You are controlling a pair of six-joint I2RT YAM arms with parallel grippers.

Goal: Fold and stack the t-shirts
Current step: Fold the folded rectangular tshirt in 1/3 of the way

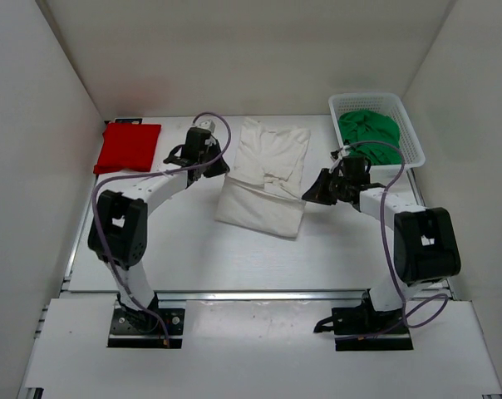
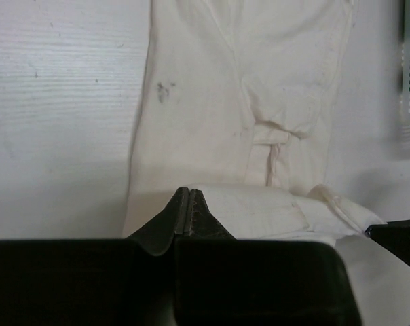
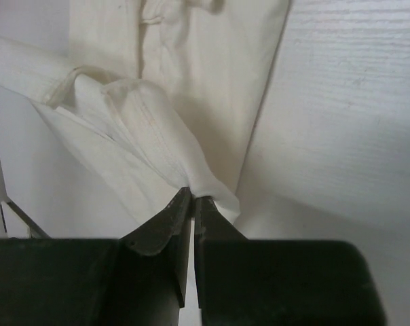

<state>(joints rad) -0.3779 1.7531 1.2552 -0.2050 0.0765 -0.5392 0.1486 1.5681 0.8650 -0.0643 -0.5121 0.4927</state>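
at mid-table | white t-shirt lay partly folded | left gripper pinched shut on its left edge | right gripper pinched shut on its right edge | red t-shirt lay folded far left | green t-shirt sat in basket far right

The bright red cloth t-shirt lies folded square at my desk's far left. The white cloth t-shirt sprawls in the centre, half folded. The green cloth t-shirt sits crumpled inside the white mesh basket.
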